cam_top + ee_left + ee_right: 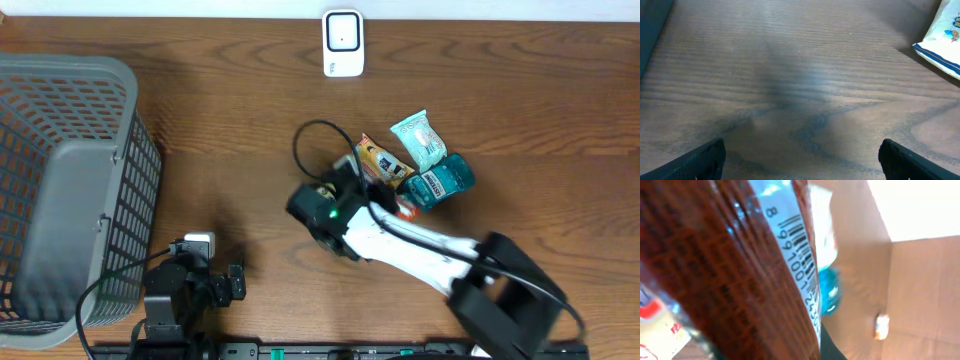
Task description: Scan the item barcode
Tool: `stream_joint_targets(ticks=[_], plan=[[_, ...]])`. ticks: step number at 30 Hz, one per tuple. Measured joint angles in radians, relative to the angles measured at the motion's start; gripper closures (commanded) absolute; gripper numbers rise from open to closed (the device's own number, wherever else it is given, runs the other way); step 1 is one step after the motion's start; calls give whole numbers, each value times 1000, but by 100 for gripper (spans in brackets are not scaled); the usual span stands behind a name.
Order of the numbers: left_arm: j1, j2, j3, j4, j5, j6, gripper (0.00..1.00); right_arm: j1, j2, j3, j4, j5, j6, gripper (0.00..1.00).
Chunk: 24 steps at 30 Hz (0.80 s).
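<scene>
The item is a brown snack packet (725, 275) that fills the right wrist view, its white barcode strip (799, 255) facing the camera. My right gripper (790, 347) is shut on it; one dark finger (832, 347) shows beside the strip. From overhead the right gripper (362, 185) sits at the left edge of the item pile, on the orange-brown packet (385, 160). The white scanner (343, 43) stands at the table's far edge. My left gripper (800, 167) hangs open over bare wood, holding nothing.
A teal wipes pack (420, 140) and a blue bottle (440, 183) lie against the packet. A grey mesh basket (70, 190) takes up the left side. A white and blue packet (942, 37) shows at the upper right of the left wrist view.
</scene>
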Motion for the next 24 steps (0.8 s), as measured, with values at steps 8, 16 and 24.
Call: stream_joint_targets(ticks=[8,16,24], plan=[[0,0,0,0,0,0,2,-8,-98,47,103,-286,-406,99],[0,0,0,0,0,0,2,-37,-29,-18,237,-461,-555,89],[0,0,0,0,0,0,2,-45,30,-32,279,-449,-589,48]])
